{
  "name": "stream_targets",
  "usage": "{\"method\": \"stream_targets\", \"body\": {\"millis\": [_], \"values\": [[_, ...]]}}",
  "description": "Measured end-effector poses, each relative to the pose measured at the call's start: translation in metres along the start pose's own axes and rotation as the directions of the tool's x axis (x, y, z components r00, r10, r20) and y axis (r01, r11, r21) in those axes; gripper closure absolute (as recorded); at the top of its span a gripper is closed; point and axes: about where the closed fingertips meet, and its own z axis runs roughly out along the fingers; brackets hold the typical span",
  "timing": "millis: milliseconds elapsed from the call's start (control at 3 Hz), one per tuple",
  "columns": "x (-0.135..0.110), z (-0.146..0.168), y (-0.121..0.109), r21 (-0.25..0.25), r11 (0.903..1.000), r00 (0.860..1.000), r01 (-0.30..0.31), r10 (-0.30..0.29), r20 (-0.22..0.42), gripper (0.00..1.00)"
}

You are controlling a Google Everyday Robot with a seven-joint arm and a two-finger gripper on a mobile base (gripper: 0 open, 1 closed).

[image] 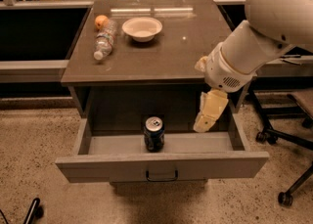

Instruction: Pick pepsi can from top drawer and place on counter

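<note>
The reach is judged underway: the gripper (209,113), its grip untellable here, is held below the counter's (166,56) front-right corner; lowering onto the pepsi can (154,133) is needed.

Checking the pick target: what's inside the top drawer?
The top drawer shows only the pepsi can, upright near centre. The pincer hangs over its right end, hiding some floor there.

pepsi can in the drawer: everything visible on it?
The pepsi can is a small dark blue, metal-looking can with a silver top and pull tab and pale markings on its side. It stands upright on the floor of the open top drawer, near the middle, just behind the front panel. Nothing else touches it. The pincer hangs right of it in the view, above the drawer, apart from it.
</note>
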Motion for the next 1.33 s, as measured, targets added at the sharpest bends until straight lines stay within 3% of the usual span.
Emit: {"method": "stream_targets", "body": {"millis": [333,667,1000,1333], "values": [[-0.001,-0.002,-0.003,0.014,0.9999,1.0,-0.001,0.001,0.004,0.0],[-0.008,0.024,-0.012,-0.02,0.9997,0.997,-0.01,0.012,0.079,0.0],[-0.01,0.104,-0.02,-0.05,0.9982,0.987,-0.032,0.04,0.159,0.24],[-0.019,0.151,-0.027,-0.038,0.9988,0.978,-0.032,0.039,0.203,0.25]]}}
